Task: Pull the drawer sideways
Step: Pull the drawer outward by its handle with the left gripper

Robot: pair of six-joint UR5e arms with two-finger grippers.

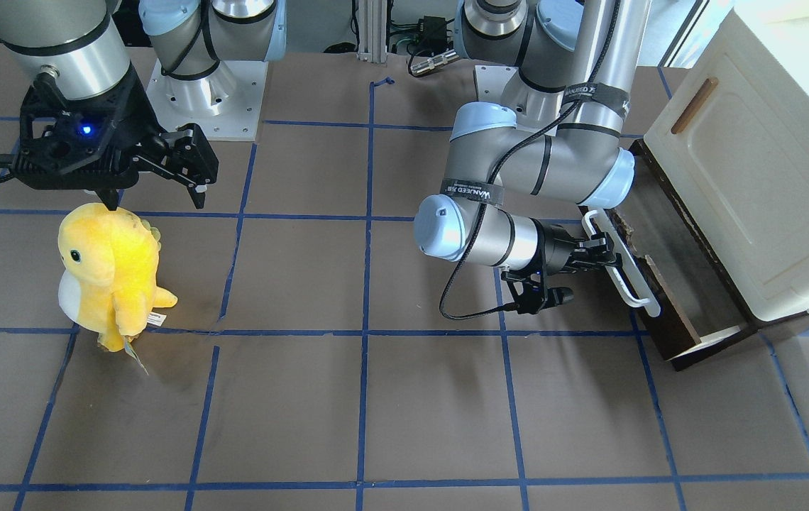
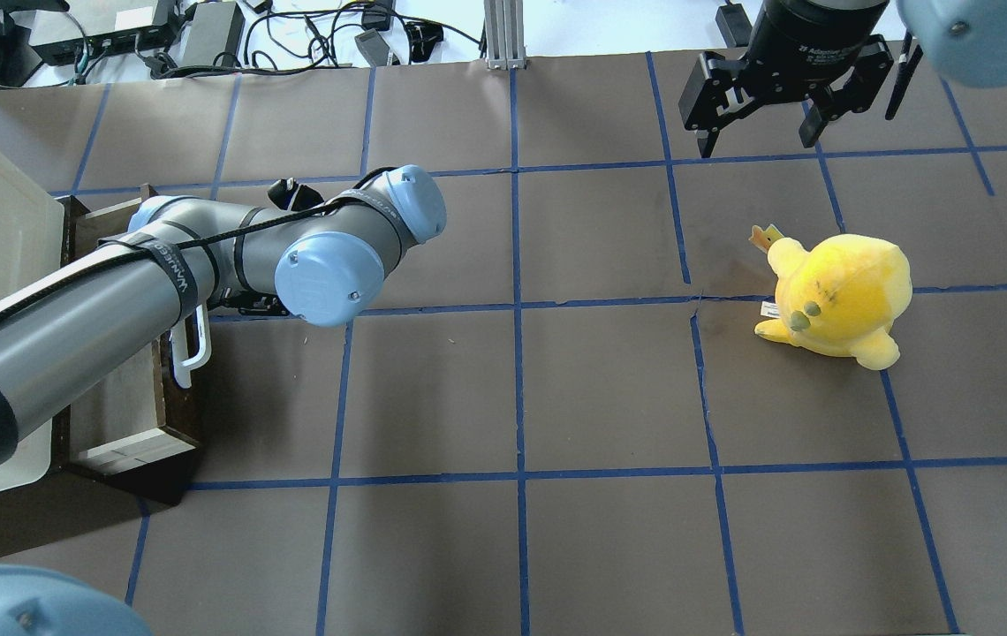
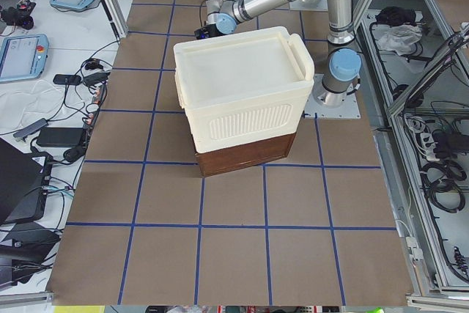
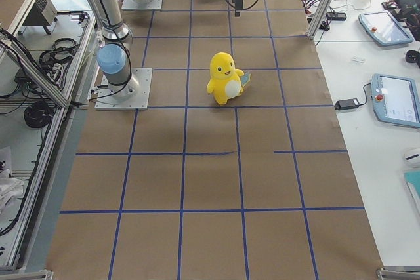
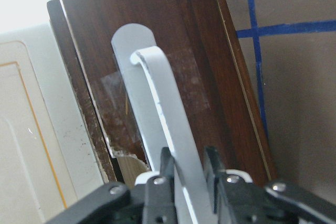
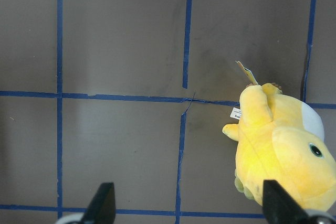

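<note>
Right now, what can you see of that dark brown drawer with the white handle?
The drawer is wide and shallow, with a dark brown wooden-looking front and a pale inside, bare where it shows. It stands partly pulled out from the base of a cream cabinet. A long white bar handle runs along its front, and the left gripper is shut around that bar. The front's edge looks chipped near the handle.

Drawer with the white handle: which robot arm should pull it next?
Left. The left gripper is shut on the white bar handle of the drawer; the right gripper hangs open far off, near the yellow plush toy.
</note>
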